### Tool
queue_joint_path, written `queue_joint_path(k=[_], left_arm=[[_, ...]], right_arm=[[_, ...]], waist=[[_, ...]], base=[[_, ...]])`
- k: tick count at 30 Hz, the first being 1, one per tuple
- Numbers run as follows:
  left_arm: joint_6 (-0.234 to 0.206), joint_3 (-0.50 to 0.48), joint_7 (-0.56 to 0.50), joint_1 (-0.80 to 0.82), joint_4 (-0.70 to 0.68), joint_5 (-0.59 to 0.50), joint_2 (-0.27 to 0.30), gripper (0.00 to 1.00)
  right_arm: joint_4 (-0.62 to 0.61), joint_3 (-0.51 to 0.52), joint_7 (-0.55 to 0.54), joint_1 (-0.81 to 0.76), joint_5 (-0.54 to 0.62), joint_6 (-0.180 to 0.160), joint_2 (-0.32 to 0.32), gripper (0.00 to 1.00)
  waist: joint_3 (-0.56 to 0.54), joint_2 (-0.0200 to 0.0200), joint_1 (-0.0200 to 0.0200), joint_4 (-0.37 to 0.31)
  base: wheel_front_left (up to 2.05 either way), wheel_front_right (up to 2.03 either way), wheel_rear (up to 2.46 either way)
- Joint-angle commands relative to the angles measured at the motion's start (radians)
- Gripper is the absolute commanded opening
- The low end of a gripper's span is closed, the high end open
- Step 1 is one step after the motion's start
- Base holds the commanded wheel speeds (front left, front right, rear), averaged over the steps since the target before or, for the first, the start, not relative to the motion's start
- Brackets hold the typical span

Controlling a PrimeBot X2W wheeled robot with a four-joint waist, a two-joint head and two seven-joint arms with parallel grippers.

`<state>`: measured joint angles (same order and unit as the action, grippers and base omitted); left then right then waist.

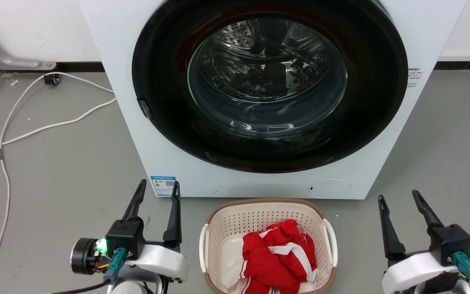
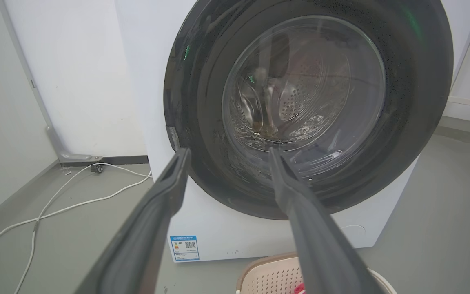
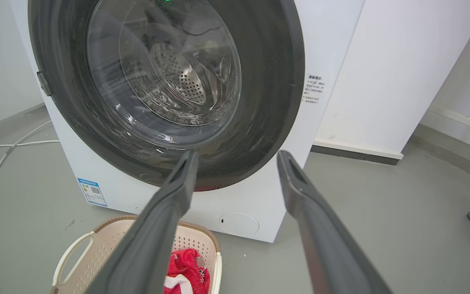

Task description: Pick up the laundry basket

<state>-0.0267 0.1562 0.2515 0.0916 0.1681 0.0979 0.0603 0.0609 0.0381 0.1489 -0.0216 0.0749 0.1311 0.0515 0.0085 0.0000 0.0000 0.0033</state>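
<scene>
The basket [image 1: 235, 220] sits on the grey floor [image 1: 55, 196] at the bottom centre of the head view, just in front of the washer [image 1: 125, 134], with a red and white garment [image 1: 278, 253] heaped inside it. The left gripper [image 1: 158, 183] hovers at the lower left of the frame and the right gripper [image 1: 398, 195] at the lower right, one to each side of the basket and apart from it. Both have their fingers spread wide and hold nothing. The fingers point up the frame toward the washer, and the pale forearms are cut off by the bottom edge. In the left wrist view the basket's rim peeps in at the bottom edge, right of centre. In the right wrist view the basket lies at the lower left, one white handle [image 3: 69, 257] in plain sight. The task appears to be at its approach stage, with no contact made. The next move likely calls for each arm to swing inward and down until a handle lies between its fingers, then for both to close and lift evenly, lest the basket tip.
</scene>
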Motion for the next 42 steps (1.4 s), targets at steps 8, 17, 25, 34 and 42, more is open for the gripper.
queue_joint_path(k=[8, 17, 25, 34, 42], left_arm=[[-0.003, -0.001, 0.016, 0.012, 0.003, -0.025, -0.004, 1.0], [0.005, -0.007, 0.014, 0.009, 0.012, -0.016, -0.007, 1.0], [0.008, -0.011, 0.014, 0.01, 0.016, -0.012, -0.009, 1.0], [0.013, -0.021, 0.014, 0.028, 0.031, 0.005, -0.01, 1.0], [0.059, -0.027, 0.014, 0.141, 0.134, 0.032, -0.01, 1.0]], right_arm=[[0.017, 0.004, 0.021, -0.005, 0.008, -0.001, -0.002, 1.0], [0.031, 0.007, 0.025, 0.004, -0.003, -0.001, -0.002, 1.0], [0.039, 0.008, 0.028, 0.013, -0.008, -0.001, -0.002, 1.0], [0.042, 0.007, 0.025, 0.034, -0.012, -0.001, -0.002, 1.0], [0.069, -0.008, -0.005, 0.105, -0.024, -0.001, -0.003, 1.0]], waist=[[0.0, 0.0, 0.0, 0.002], [0.0, 0.0, 0.0, 0.004], [0.002, 0.0, 0.0, 0.004], [0.027, 0.0, 0.0, -0.002], [0.113, 0.0, 0.0, -0.004]], base=[[0.0, 0.0, 0.0], [0.0, 0.0, 0.0], [0.0, 0.0, 0.0], [0.0, 0.0, 0.0], [0.0, 0.0, 0.0]])
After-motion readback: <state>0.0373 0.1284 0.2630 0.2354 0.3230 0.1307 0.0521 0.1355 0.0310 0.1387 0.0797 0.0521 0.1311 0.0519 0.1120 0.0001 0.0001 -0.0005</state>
